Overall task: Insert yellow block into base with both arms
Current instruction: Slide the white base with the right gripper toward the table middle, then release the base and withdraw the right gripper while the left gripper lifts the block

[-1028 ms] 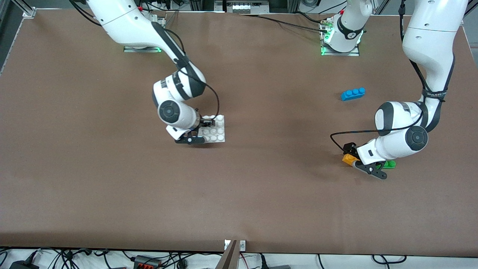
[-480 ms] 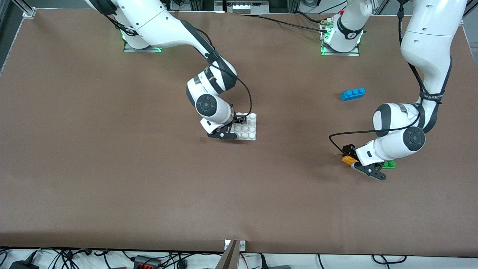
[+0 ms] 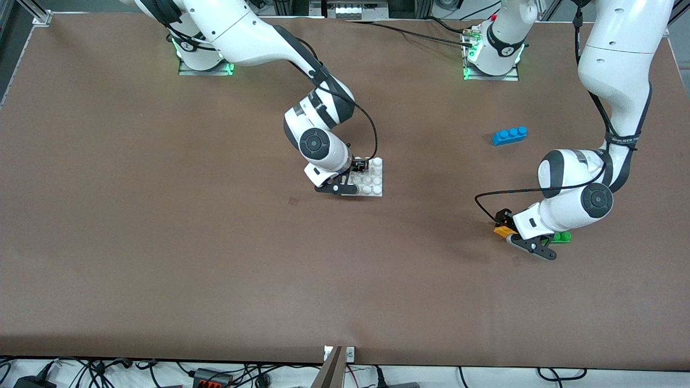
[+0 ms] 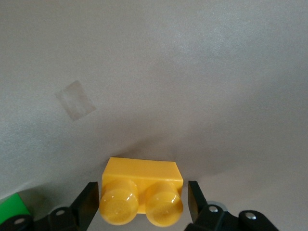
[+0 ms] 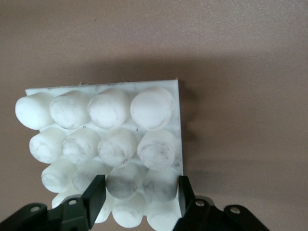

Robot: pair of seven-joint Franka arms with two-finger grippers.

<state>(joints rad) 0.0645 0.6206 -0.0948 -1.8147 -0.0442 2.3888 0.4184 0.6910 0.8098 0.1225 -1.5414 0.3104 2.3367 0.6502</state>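
Base [image 3: 372, 180]: white stud plate near the table's [image 3: 161, 242] middle.
Right gripper [image 3: 360, 178]: jaws pinching the base's edge.
Yellow block [image 3: 504, 231]: toward the left arm's end.
Left gripper [image 3: 512, 230]: jaws astride the yellow block, gaps visible.

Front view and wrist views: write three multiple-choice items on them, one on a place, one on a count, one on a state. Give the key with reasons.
1. The green brick lies:
A. beside the yellow block
B. stacked on a red brick
C. in a bowl

2. Studs on the blue brick:
A. two
B. three
C. five

3. The right gripper is:
A. open, holding nothing
B. shut on the base
C. shut on a red brick

Key:
1 A: the two lie side by side under the left arm's wrist.
2 B: three round studs stand in a row on it.
3 B: the right wrist view shows its fingers clamped on the white studded plate.
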